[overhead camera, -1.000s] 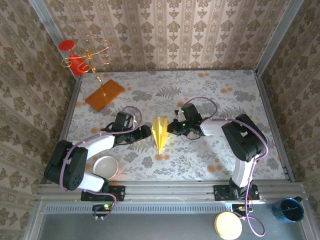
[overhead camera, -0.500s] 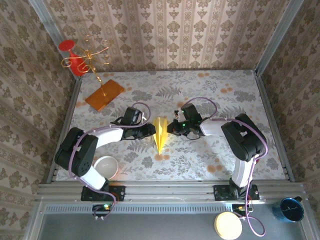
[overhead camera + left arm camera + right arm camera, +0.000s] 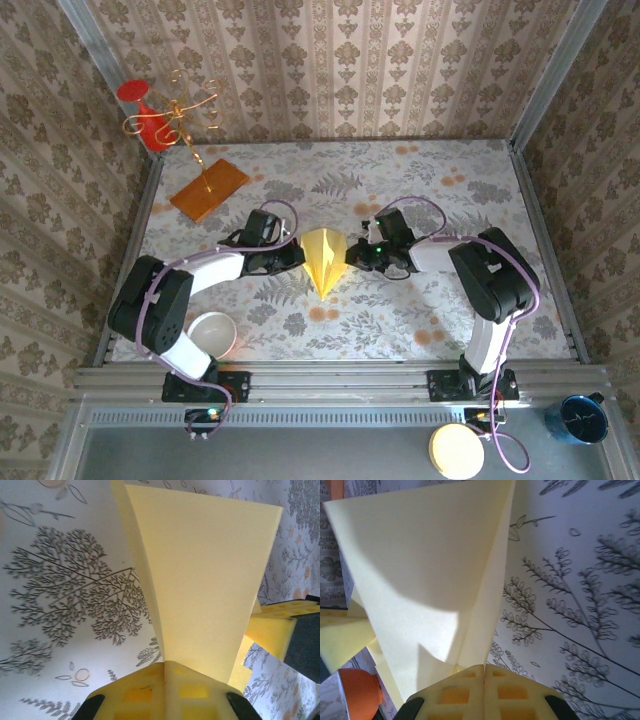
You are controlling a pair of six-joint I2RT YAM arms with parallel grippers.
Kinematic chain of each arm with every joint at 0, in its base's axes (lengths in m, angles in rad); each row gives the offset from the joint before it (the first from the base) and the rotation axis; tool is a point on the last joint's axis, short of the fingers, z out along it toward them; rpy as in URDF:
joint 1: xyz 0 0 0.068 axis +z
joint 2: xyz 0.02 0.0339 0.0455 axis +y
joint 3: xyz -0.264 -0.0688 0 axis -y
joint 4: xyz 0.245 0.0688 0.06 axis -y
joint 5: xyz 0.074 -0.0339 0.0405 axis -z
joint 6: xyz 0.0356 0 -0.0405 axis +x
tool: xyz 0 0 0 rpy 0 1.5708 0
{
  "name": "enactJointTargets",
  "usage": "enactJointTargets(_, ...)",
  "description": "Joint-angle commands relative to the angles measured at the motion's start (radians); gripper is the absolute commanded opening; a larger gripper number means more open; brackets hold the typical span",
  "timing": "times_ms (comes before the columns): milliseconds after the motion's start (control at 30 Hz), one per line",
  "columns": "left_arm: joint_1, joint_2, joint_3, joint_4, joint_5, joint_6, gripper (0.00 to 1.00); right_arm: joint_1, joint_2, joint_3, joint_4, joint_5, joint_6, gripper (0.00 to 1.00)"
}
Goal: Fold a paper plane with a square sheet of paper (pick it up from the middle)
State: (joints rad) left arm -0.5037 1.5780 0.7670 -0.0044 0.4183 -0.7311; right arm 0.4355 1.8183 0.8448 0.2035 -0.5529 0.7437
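- Now two arms are leaning inward from the near edge, elbows sticking outward and forearms lying low over the table (image 3: 420, 320), with their wrists facing each other at its centre.
- The left gripper (image 3: 298, 256) is sitting at 9 o'clock of the paper plane (image 3: 323, 262) and pinching its left wing. In the left wrist view its yellow pads (image 3: 135, 692) are pressing together on the paper's edge.
- The right gripper (image 3: 351, 254) is sitting at 3 o'clock of the plane and clamping the right wing. Its pads (image 3: 515, 690) are meeting on the fold in the right wrist view.
- One paper plane is hanging between the two grips at the table's centre, wings spreading apart, its blunt end pointing to 12 o'clock and its sharp tip to 6 o'clock. Whether the tip is touching the table is unclear.
- One white bowl (image 3: 212, 333) is sitting at 7 o'clock of the table, beside the left arm.
- One orange board (image 3: 209, 189) is lying at 10 o'clock, carrying one gold wire stand (image 3: 185, 110).
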Motion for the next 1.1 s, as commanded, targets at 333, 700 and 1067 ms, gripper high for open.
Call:
enactJointTargets(333,-0.001,0.023,-0.039,0.072,0.001,-0.029,0.03,-0.014,-0.002,0.007,-0.008,-0.006,0.007,0.08)
enactJointTargets(700,-0.009,0.053,-0.035,0.114,0.045,-0.031,0.02,0.065,-0.160,0.066,-0.315,0.170,-0.065,0.39)
enactJointTargets(1067,-0.010,0.051,-0.038,0.127,0.056,-0.033,0.02,0.203,-0.115,0.113,-0.383,0.231,-0.027,0.43)
